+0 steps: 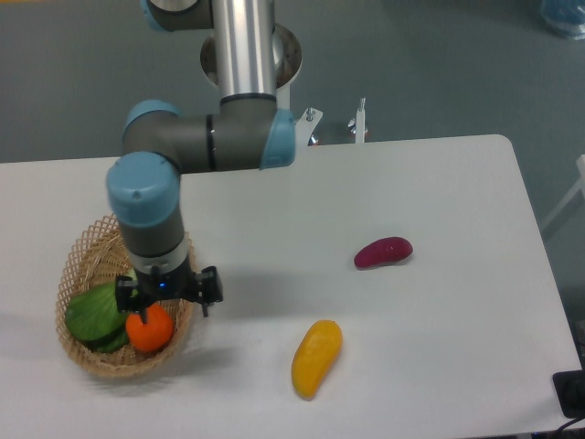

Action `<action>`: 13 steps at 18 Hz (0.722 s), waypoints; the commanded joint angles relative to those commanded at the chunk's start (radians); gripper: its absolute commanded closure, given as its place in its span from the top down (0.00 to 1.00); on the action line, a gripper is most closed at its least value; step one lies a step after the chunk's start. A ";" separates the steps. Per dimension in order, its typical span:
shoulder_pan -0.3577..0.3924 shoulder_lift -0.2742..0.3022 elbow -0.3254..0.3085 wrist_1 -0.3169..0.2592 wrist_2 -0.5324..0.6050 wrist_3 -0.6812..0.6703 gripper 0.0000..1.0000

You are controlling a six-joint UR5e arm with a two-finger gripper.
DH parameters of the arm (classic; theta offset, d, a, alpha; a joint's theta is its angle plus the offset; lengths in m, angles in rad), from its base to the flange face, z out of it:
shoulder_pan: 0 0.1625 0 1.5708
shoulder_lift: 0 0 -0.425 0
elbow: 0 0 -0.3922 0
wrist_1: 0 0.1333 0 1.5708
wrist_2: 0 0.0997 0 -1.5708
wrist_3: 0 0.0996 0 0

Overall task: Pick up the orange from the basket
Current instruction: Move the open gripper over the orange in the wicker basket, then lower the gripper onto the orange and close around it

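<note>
The gripper [166,307] is hanging over the near right part of the basket [84,251], pointing straight down. Its fingers are standing apart, one black tip [207,299] showing to the right by the basket's rim and the other at the left over the greens [91,315]. Nothing is lying between them; the jaws are wide and holding nothing.

The orange [150,330] is sitting in the near end of the basket, directly beneath the gripper and a shade toward the camera and the left of its centre line. The gripper body is covering the fruit's upper edge in this view, but the fingers are clearly above the fruit and not touching it.

The orange is round and offers no long axis, so finger orientation matters little. The greens are lying just beside it on the left, touching or nearly so, and the rim is close on the right.

Judgement: the coming move is further to the left, over the basket. The left finger risks catching the leaves; the right one risks striking the wicker.

A mango [316,358] and a purple item [383,251] are lying on the table [457,183], well apart from the basket.
</note>
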 joint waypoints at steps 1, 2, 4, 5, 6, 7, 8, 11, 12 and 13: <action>-0.005 -0.005 0.002 0.000 -0.003 -0.002 1.00; -0.011 -0.006 0.002 0.000 -0.005 -0.008 1.00; -0.026 -0.015 0.002 0.000 -0.006 -0.029 1.00; -0.031 -0.018 0.003 0.000 -0.005 -0.031 1.00; -0.032 -0.020 0.008 0.000 -0.006 -0.031 1.00; -0.034 -0.022 0.008 0.000 -0.006 -0.034 1.00; -0.034 -0.023 0.008 0.000 0.001 -0.044 1.00; -0.048 -0.038 0.014 0.000 0.009 -0.072 1.00; -0.049 -0.045 0.020 0.000 0.011 -0.074 1.00; -0.052 -0.057 0.029 0.000 0.009 -0.075 1.00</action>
